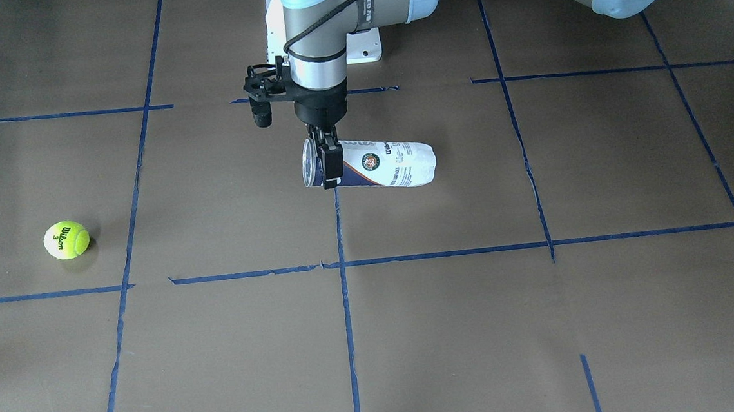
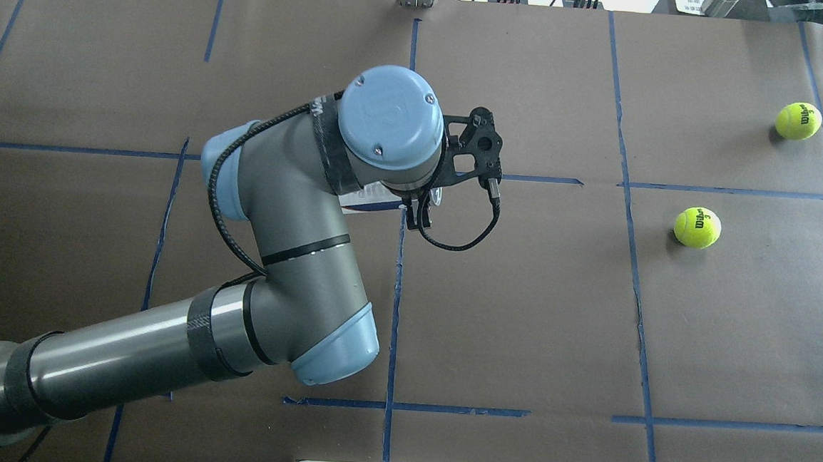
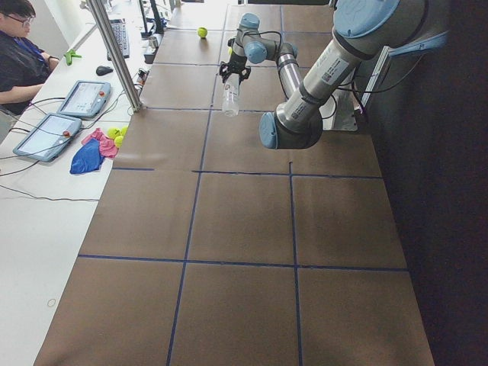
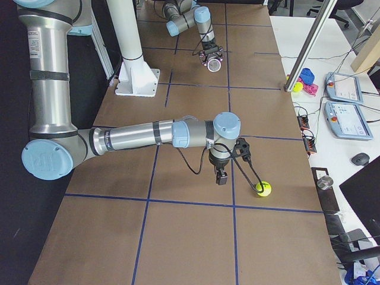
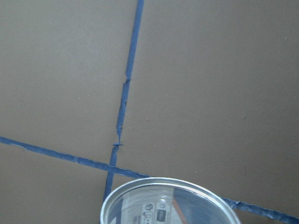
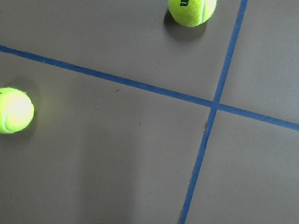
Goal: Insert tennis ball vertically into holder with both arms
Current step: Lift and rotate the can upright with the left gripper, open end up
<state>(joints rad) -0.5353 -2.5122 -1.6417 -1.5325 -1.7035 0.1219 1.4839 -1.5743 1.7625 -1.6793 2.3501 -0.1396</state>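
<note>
From the front, the left gripper (image 1: 328, 167) had its fingers clamped across the holder (image 1: 396, 164), just behind the open mouth. The holder hung horizontal, seemingly clear of the table (image 1: 479, 327). Its long axis ran along the table's length, mouth toward the robot's right and closed end toward its left. The white and navy label showed "Wilson" running sideways beside a round emblem; the smaller print was unreadable. The tennis ball (image 1: 66, 240), printed "Wilson 3", sat on the table well apart, on the robot's right.

Overhead, the left arm (image 2: 281, 266) hid most of the holder (image 2: 370, 201). The tennis ball (image 2: 697, 228) and a second ball (image 2: 798, 120), both marked "Wilson 3", lay apart at the right.

From the left end, the holder (image 3: 230, 97) pointed its closed end at the camera. From the right end, the holder (image 4: 212, 62) showed its round mouth. The right gripper (image 4: 221, 176) pointed down near the second ball (image 4: 263, 189); how far its fingers stood apart could not be told.

The left wrist camera caught the holder (image 5: 168, 198) by its rim, label print showing through the clear wall. The right wrist camera showed both balls, on either side of a blue tape (image 6: 140, 86) line.
</note>
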